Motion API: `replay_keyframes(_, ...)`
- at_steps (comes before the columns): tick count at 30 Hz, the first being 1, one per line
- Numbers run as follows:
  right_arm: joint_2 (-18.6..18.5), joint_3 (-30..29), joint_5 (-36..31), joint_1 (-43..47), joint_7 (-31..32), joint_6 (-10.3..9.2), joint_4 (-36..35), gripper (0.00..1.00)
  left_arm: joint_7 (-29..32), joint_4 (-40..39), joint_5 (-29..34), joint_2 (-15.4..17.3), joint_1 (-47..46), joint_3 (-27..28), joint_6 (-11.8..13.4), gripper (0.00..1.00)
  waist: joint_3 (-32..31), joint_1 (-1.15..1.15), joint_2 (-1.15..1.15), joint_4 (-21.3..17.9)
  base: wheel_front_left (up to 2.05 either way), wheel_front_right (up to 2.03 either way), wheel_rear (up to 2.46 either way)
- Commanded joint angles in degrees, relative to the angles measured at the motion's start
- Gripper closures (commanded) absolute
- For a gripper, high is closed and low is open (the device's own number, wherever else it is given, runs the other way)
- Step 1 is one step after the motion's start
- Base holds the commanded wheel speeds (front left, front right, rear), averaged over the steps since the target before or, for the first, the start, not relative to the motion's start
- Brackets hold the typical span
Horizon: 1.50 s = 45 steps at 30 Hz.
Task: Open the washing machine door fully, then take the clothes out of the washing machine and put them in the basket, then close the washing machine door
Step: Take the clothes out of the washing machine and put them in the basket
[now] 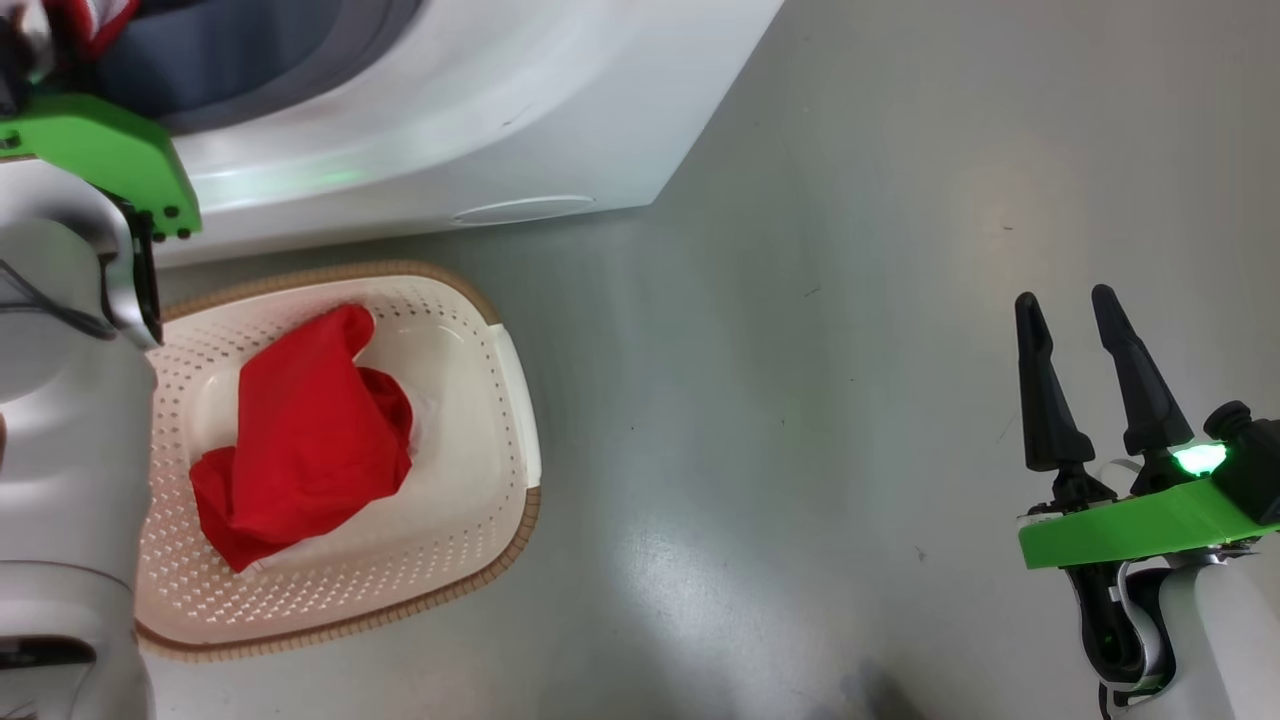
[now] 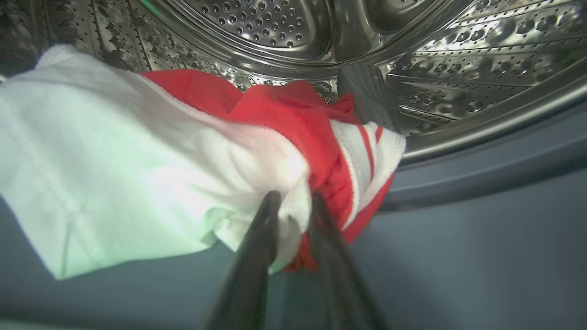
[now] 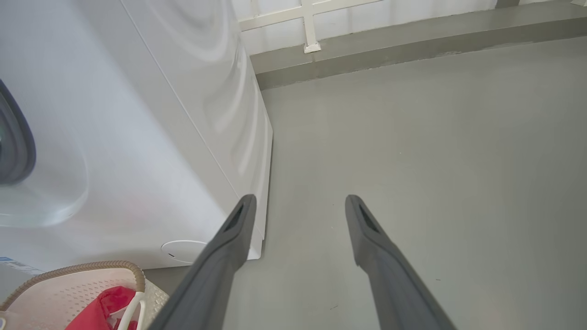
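Right tool (image 1: pixel 1064 298) seen wide and empty, parked over floor (image 1: pixel 800 400), well apart from work. Basket (image 1: pixel 505 370) set just before washing machine (image 1: pixel 450 130), plain red garment (image 1: pixel 310 430) already laid in. Left tool (image 2: pixel 295 197) narrowed on fold of striped garment (image 2: pixel 367 151) at drum mouth, above grey rubber ring (image 2: pixel 481 183). Judged best: pinch confirmed firm, cloth drawn straight out, lifted clear of ring, loose white tail watched for snag on drum (image 2: pixel 275 27).
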Motion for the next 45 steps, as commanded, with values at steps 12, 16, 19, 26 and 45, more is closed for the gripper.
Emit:
replay_keyframes(12, -1.1, 1.1, 0.4, 0.9, -0.4, 0.36, -0.9, 0.00, -0.7, -19.7, -3.3, -0.6, 8.4, 3.4, -1.7, 1.00, -3.0, 0.00, 0.00, 2.1, 0.00, 0.00, 0.00)
replay_keyframes(16, -1.5, 1.1, 0.2, 1.7, -0.4, 0.36, -0.8, 0.00, -0.7, -31.3, -4.6, -2.7, 14.9, 6.5, -3.5, 1.00, -4.9, 0.00, 0.00, 3.1, 0.00, 0.00, 0.00)
replay_keyframes(19, -1.9, 1.1, 0.0, 2.3, -0.4, 0.36, -0.8, 0.00, -0.7, -39.7, -4.4, -4.3, 19.9, 8.4, -4.7, 1.00, -6.2, 0.00, 0.00, 4.0, 0.00, 0.00, 0.00)
replay_keyframes(26, -2.5, 1.0, -0.3, 3.7, -0.4, 0.36, -0.9, 0.00, -0.7, -52.1, -4.3, -6.5, 28.1, 11.1, -6.5, 1.00, -8.3, 0.00, 0.00, 5.6, 0.00, 0.00, 0.00)
replay_keyframes(45, -3.5, 0.8, -0.5, 5.6, -0.4, 0.36, -1.0, 0.00, -0.7, -84.2, -8.6, -6.9, 45.7, 4.6, 0.2, 1.00, -10.1, 0.00, 0.00, 8.2, 0.00, 0.00, 0.00)
